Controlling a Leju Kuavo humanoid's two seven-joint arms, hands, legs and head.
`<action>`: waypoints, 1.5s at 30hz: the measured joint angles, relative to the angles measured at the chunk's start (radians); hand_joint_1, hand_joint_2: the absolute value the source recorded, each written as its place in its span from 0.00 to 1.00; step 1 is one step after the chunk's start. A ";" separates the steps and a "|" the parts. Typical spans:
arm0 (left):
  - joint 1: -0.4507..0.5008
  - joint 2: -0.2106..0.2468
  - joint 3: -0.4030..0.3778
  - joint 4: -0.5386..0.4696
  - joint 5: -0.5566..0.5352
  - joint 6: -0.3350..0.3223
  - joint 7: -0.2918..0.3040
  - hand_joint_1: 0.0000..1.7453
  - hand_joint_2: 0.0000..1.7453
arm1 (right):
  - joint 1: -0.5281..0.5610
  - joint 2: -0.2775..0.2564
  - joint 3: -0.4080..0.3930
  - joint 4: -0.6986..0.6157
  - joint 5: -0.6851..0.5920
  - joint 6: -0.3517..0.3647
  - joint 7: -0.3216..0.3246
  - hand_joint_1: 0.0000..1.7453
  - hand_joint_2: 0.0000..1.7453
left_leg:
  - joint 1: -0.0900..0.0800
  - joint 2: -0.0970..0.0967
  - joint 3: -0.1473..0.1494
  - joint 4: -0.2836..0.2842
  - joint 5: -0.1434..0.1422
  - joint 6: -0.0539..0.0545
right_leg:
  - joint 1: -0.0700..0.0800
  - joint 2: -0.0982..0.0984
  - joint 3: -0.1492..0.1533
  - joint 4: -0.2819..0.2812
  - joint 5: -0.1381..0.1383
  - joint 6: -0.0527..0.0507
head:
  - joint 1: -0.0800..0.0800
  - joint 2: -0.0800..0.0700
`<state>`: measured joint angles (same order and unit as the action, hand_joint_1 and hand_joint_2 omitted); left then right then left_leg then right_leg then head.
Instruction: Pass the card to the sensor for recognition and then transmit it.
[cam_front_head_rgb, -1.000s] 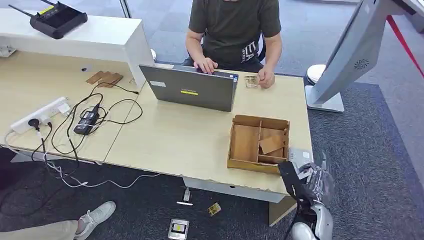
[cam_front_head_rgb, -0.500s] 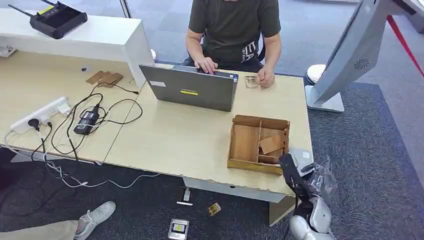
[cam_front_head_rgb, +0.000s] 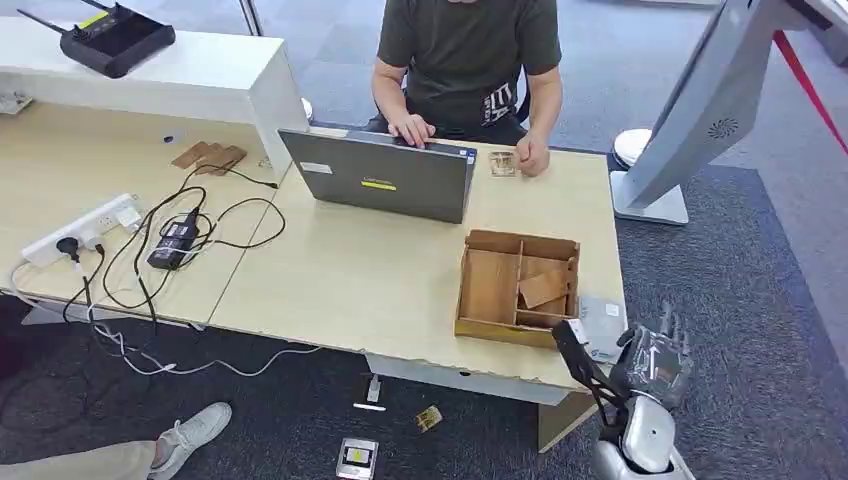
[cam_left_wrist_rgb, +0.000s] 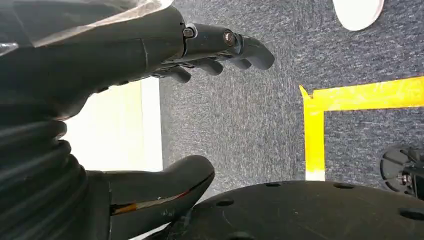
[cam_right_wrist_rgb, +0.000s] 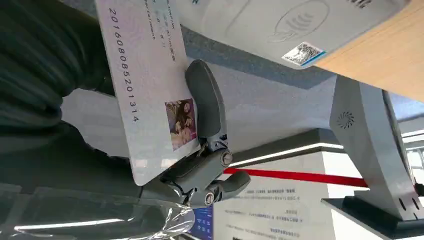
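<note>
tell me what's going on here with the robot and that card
The robot's right hand holds a white ID card beside the grey card reader at the desk's corner, next to a wooden tray. Its left hand hangs open over the carpet. A person types on a laptop.

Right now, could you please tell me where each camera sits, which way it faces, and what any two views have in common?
Head view: high on the body, looking forward and down at the desk, wooden box and seated person; the right hand rises from below.
Left wrist view: behind the left hand, facing carpet and yellow tape.
Right wrist view: behind the right hand, which holds the card near the sensor.
Shared: head and right wrist views both show the sensor and the white kiosk.
</note>
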<state>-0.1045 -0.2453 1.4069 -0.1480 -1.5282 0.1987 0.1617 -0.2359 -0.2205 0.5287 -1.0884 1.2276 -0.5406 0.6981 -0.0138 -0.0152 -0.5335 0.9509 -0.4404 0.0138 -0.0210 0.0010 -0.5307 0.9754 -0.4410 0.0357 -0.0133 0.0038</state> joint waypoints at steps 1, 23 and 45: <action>0.000 0.000 0.000 0.000 0.000 0.000 0.000 0.00 1.00 | 0.006 0.000 -0.008 -0.011 0.008 -0.004 0.000 1.00 1.00 | 0.000 0.000 0.000 0.000 0.000 0.000 | 0.000 0.000 0.000 0.000 0.000 0.000 | 0.000 0.000; 0.000 0.014 -0.025 -0.001 0.000 -0.054 -0.005 0.00 1.00 | -0.236 0.005 0.162 -0.345 -0.225 0.247 -0.002 1.00 1.00 | 0.000 0.000 0.000 0.000 0.001 0.000 | 0.000 0.000 0.000 0.001 0.001 0.000 | 0.000 0.000; 0.000 0.020 -0.105 -0.001 0.000 -0.079 0.010 0.00 1.00 | -0.365 0.093 0.326 -0.242 -0.179 0.242 -0.001 1.00 1.00 | 0.000 0.000 -0.001 0.000 0.001 0.000 | 0.001 0.000 0.000 0.001 0.000 0.000 | 0.000 0.000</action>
<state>-0.1046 -0.2255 1.3020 -0.1492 -1.5282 0.1194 0.1721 -0.6008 -0.1274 0.8545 -1.3306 1.0491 -0.2983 0.6970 -0.0133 -0.0152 -0.5342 0.9509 -0.4398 0.0136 -0.0205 0.0010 -0.5309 0.9765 -0.4407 0.0355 -0.0134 0.0038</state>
